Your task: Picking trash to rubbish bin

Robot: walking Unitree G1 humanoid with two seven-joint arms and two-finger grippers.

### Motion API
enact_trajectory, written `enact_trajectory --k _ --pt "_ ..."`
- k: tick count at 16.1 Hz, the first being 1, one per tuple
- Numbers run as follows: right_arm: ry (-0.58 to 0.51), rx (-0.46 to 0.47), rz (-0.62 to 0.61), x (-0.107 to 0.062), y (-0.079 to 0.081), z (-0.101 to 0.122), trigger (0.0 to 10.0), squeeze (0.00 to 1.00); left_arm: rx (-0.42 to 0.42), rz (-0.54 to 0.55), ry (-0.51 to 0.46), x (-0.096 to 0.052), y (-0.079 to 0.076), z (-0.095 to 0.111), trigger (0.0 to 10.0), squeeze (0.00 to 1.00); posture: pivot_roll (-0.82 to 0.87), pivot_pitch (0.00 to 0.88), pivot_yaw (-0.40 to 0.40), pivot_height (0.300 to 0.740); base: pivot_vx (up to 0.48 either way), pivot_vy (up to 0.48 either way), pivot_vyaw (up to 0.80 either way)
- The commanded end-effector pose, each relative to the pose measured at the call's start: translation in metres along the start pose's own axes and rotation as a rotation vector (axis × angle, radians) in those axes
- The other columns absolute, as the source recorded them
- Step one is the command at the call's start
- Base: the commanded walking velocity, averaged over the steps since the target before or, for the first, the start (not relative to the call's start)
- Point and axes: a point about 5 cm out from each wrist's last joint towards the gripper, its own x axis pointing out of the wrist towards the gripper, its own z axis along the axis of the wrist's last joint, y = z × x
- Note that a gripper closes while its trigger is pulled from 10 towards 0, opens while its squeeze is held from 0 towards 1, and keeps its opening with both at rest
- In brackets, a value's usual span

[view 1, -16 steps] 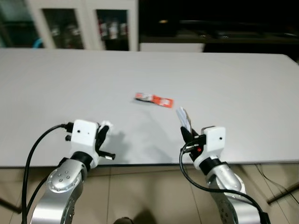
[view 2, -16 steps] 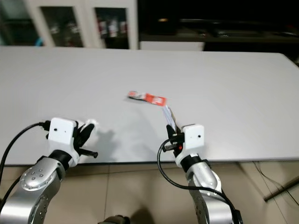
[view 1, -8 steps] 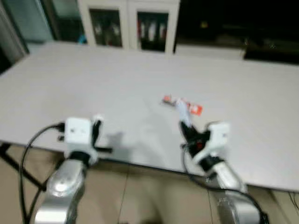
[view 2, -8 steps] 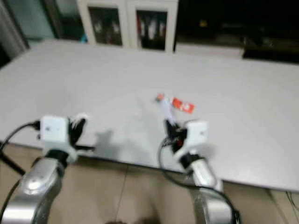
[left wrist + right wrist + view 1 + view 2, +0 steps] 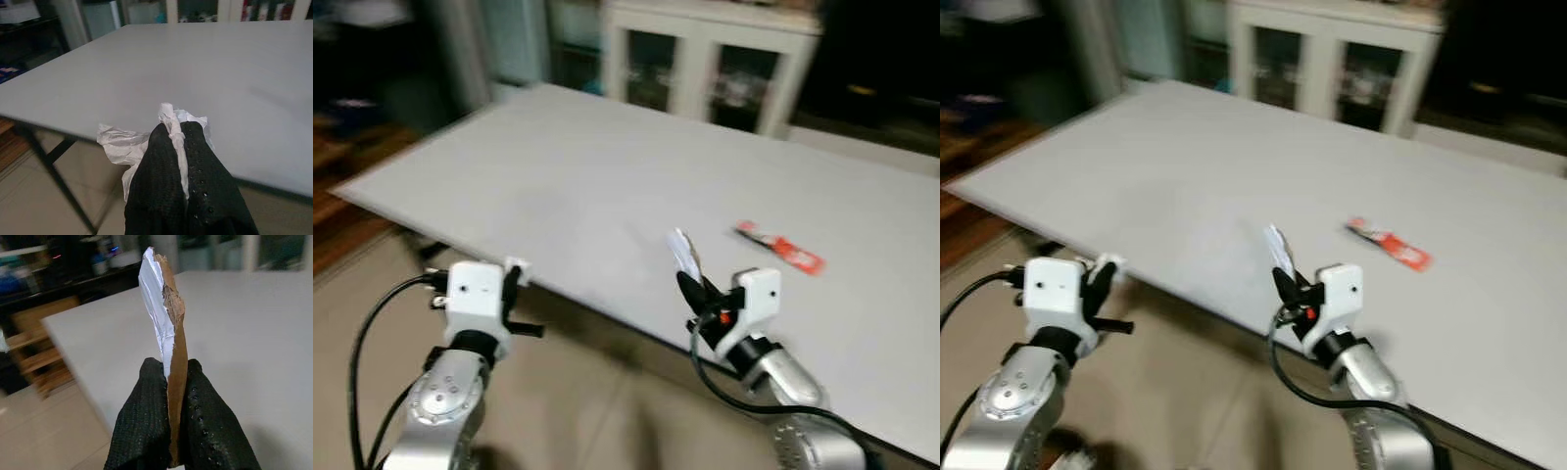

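Observation:
My left gripper [image 5: 178, 139] is shut on a crumpled white tissue [image 5: 117, 145], held just off the near edge of the white table [image 5: 558, 186]; it also appears as the left gripper [image 5: 514, 279]. My right gripper [image 5: 175, 377] is shut on a torn wrapper [image 5: 164, 313], silver on one side and brown on the other, standing upright above the table's near edge, also seen as the wrapper [image 5: 683, 255]. A red snack wrapper [image 5: 781, 246] lies flat on the table to the right of my right gripper [image 5: 690, 284].
White glass-door cabinets [image 5: 715, 59] stand behind the table. A black table leg [image 5: 49, 161] shows under the near corner. Tiled floor [image 5: 578, 411] lies in front of the table, with darker furniture at the far left.
The whole picture has swung leftward and blurred, so the camera has turned; the table now runs diagonally. Both grippers still hold their pieces of trash in front of me.

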Motion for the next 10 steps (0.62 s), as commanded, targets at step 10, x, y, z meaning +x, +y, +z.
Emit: enact_trajectory --k 10 --pt "0.165 0.049 0.105 -0.011 -0.001 -0.035 10.0 0.00 0.092 -0.038 0.019 -0.011 -0.003 -0.012 10.0 0.00 0.09 0.000 -0.041 0.740 0.000 0.000 0.80"
